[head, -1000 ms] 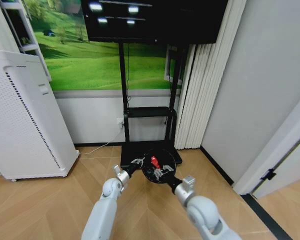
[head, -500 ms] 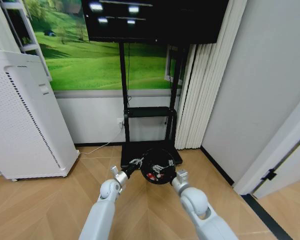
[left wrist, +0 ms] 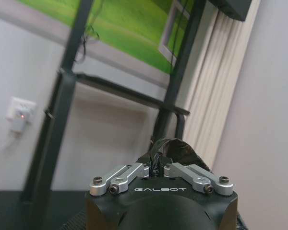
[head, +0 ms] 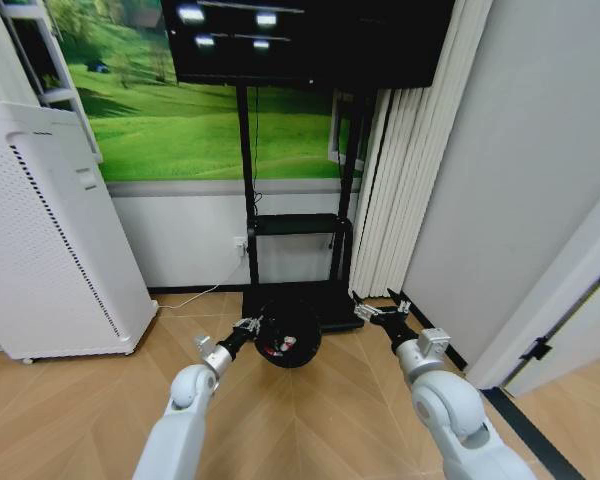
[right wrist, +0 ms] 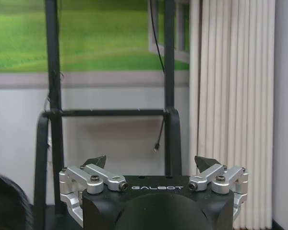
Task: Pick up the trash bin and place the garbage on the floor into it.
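The trash bin (head: 292, 328), small, black and round, hangs tipped above the floor (head: 280, 420) in front of the TV stand's base. My left gripper (head: 248, 325) is shut on its rim; in the left wrist view my left gripper (left wrist: 156, 168) pinches the black bag liner (left wrist: 172, 146). Red-and-white garbage (head: 273, 350) lies inside the bin. My right gripper (head: 380, 312) is open and empty, off to the right of the bin, apart from it. In the right wrist view my right gripper (right wrist: 151, 163) has its fingers spread, with the bin's edge (right wrist: 5, 203) at the corner.
A black TV stand (head: 248, 180) with a flat base (head: 325, 305) stands right behind the bin. A tall white air purifier (head: 50, 240) is on the left. Pleated curtains (head: 390, 180) and a grey wall are on the right, with a dark floor strip (head: 520, 425).
The right gripper, earlier over the bin with a red piece, has let it drop in and swung out to the right, open. The left gripper has carried the bin leftward.
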Motion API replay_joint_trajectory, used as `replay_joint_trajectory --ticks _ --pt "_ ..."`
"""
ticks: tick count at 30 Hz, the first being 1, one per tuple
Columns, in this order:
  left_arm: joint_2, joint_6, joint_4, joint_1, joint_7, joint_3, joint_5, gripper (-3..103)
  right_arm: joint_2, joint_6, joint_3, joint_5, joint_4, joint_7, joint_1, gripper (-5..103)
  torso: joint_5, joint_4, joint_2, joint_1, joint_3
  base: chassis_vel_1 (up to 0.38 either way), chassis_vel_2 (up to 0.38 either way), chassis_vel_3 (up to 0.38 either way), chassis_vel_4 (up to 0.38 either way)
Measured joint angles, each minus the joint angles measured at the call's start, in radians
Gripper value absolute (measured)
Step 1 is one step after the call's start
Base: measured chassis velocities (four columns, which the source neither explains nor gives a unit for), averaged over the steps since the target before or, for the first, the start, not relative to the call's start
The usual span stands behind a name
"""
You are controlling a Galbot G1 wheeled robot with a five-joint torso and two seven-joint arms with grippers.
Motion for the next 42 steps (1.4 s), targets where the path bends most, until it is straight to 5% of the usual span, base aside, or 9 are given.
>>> replay_joint_trajectory --ticks 15,42 --pt "0.012 0.005 -0.194 0.111 -0.085 -0.053 0.071 7 -0.028 0.057 -0.006 -0.009 -0.228 -0.075 -0.004 100 -0.0001 -0.0004 0.000 0.000 0.000 0.000 0.000 0.000 0.000" --pt "0.017 0.008 -0.198 0.110 -0.075 -0.043 0.076 7 -0.035 0.078 -0.008 -0.025 -0.175 -0.089 -0.044 100 -0.0001 -0.0004 0.000 0.000 0.000 0.000 0.000 0.000 0.000"
